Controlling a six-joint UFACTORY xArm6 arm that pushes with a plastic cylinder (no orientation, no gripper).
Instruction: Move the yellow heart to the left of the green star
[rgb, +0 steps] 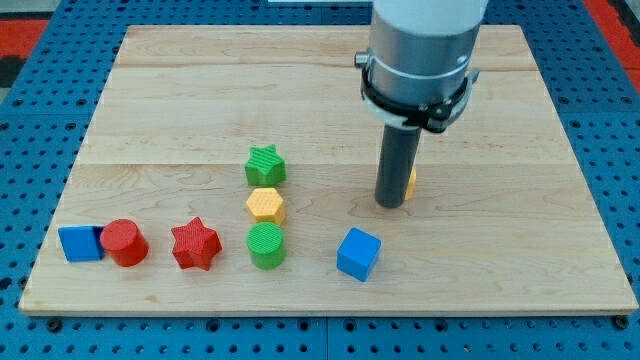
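Yellow heart (411, 182) peeks out behind my tip (391, 204); no writing visible.

yellow block (411, 181) mostly hidden behind rod (396, 165), shape unclear

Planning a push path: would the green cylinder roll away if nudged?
Probably not: the green cylinder stands on its flat end, so it should slide. It looks squat, so tipping seems unlikely. The yellow hexagon right above it may get shoved along. My tip is well right.
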